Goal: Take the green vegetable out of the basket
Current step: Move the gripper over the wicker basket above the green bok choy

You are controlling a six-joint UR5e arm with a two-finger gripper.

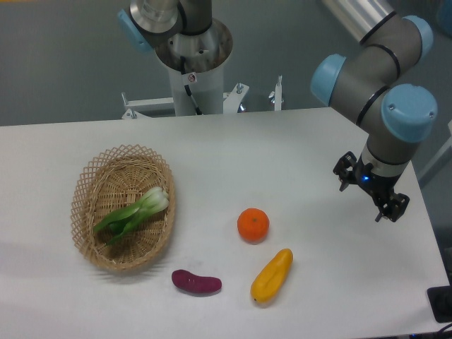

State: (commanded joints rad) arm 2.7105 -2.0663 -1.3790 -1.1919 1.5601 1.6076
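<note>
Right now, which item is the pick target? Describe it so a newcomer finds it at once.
Start at the oval tan woven wicker basket on the left of the white table. Lying inside it is the small bok choy-like green vegetable, white stalk end toward the upper right, dark leaves toward the lower left. It is the only green item and the only one in the basket.

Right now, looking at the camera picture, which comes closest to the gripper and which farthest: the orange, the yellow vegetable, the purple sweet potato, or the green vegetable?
Measured from the gripper at the table's right side:
1. The orange, mid-table, and the yellow vegetable, toward the front edge, are too close to call.
2. The purple sweet potato, front, farther left.
3. The green vegetable, lying in the basket at far left.
</note>
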